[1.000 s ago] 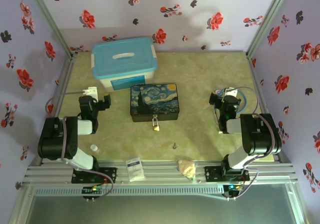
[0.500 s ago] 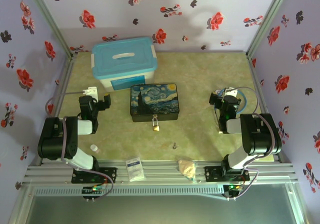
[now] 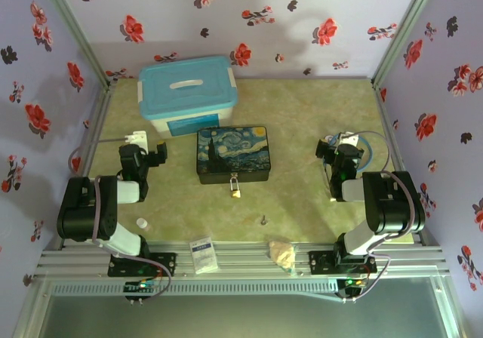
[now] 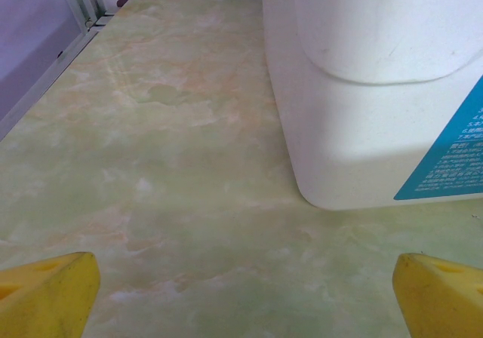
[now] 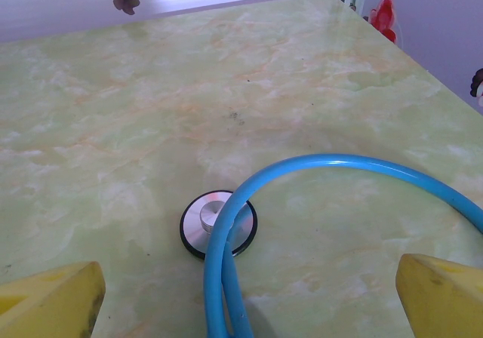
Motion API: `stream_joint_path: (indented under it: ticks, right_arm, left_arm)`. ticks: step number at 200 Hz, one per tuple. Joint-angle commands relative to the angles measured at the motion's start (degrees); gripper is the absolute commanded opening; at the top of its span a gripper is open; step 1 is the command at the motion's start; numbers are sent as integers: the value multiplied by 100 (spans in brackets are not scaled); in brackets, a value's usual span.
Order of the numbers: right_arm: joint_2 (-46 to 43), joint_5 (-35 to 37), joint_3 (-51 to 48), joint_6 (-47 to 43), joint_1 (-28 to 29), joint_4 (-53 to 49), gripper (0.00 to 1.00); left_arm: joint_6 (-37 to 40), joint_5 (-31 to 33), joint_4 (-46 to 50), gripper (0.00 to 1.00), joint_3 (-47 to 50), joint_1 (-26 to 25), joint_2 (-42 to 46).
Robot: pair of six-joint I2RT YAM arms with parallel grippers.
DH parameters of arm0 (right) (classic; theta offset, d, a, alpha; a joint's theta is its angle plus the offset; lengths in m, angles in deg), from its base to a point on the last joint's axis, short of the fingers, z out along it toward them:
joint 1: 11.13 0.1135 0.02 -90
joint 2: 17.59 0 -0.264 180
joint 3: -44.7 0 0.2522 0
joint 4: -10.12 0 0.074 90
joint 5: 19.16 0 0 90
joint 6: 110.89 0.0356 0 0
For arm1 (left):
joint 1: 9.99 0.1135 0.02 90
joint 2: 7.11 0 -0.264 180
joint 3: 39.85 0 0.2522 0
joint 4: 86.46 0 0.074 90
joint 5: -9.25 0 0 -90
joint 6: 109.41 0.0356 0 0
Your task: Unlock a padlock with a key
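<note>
Now: left end effector wide apart near white tub; right end effector wide apart near blue tube.

Counted: one padlock, one key, one painted box, one lidded tub. Also one stethoscope, one white cylinder, one packet, one beige lump.

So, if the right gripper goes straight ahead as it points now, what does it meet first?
Probably the blue tube just ahead of the right gripper, then the metal disc beside it; depth is unclear.
</note>
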Motion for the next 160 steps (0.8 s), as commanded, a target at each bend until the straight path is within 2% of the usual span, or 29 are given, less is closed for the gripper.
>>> stream_joint_path:
  ticks: [1, 102, 132, 160]
  right_arm:
    - [-15, -3, 126, -95, -35, -24, 99]
    - [-60, 41, 126, -65, -35, -17, 99]
    - [-555, 46, 130, -70, -35, -412, 99]
    - [-1219, 97, 252, 43, -35, -1261, 99]
  left_arm:
    - [78, -74, -94, 100, -101, 50, -37]
    - [2, -67, -140, 100, -49, 100, 30]
    - [-2, 173, 43, 100, 143, 98, 697]
    - [-244, 514, 518, 100, 153, 92, 1315]
